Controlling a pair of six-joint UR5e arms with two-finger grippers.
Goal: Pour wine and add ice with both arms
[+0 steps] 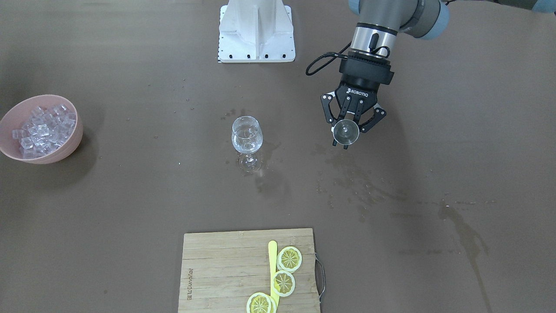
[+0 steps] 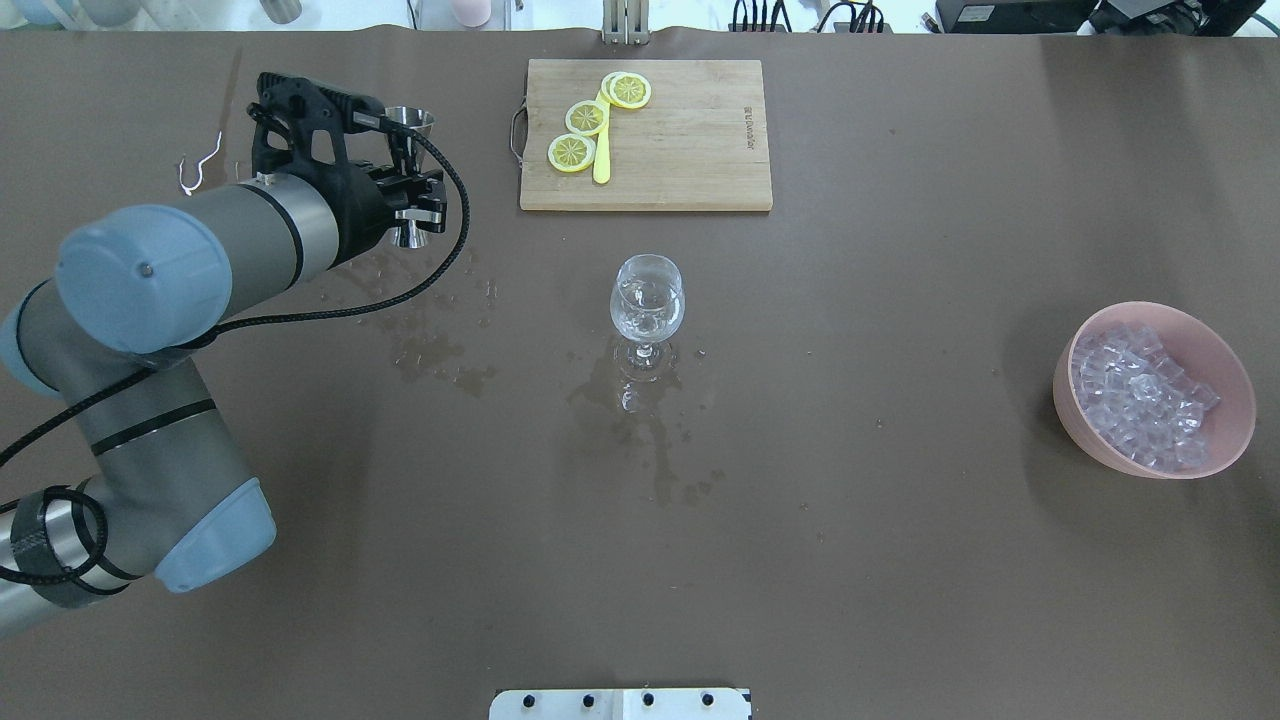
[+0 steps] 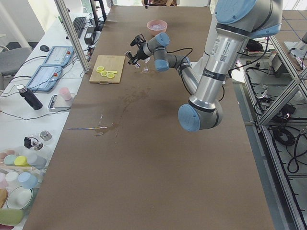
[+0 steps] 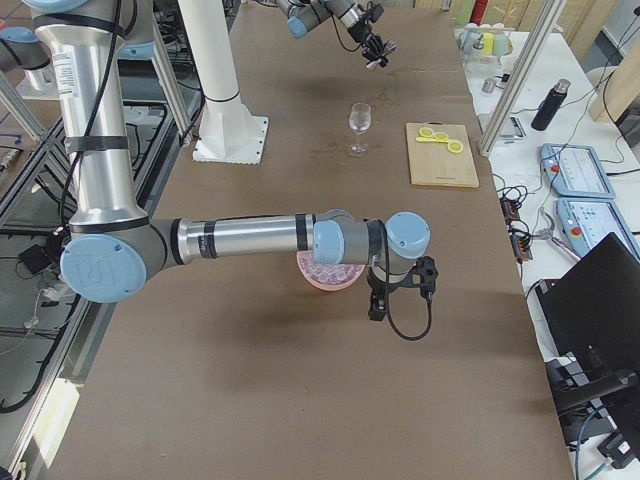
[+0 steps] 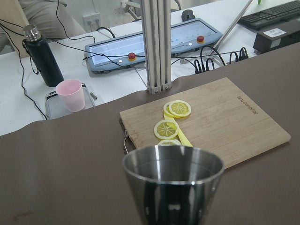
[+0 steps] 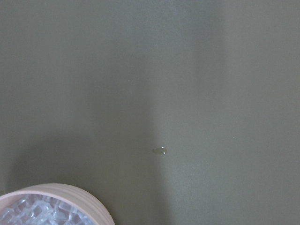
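Brown, stained tabletop [image 1: 130, 208], front view: one pink bowl [image 1: 61, 154] at left heaped with ice [image 1: 41, 128], one wine glass [image 1: 246, 135] centre, left end effector [image 1: 346, 135] upper right clamped on one steel jigger [image 1: 346, 129], well apart from the ice. Right side view: right end effector [image 4: 397, 288] just beside the bowl; it is empty; whether open or closed cannot be told.

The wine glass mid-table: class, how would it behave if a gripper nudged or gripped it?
The wine glass probably tips easily: a wide bowl sits on a thin stem over a small foot. It looks like thin clear glass, so it is likely fragile. Wet stains around its foot suggest that it could slide or feel slippery.
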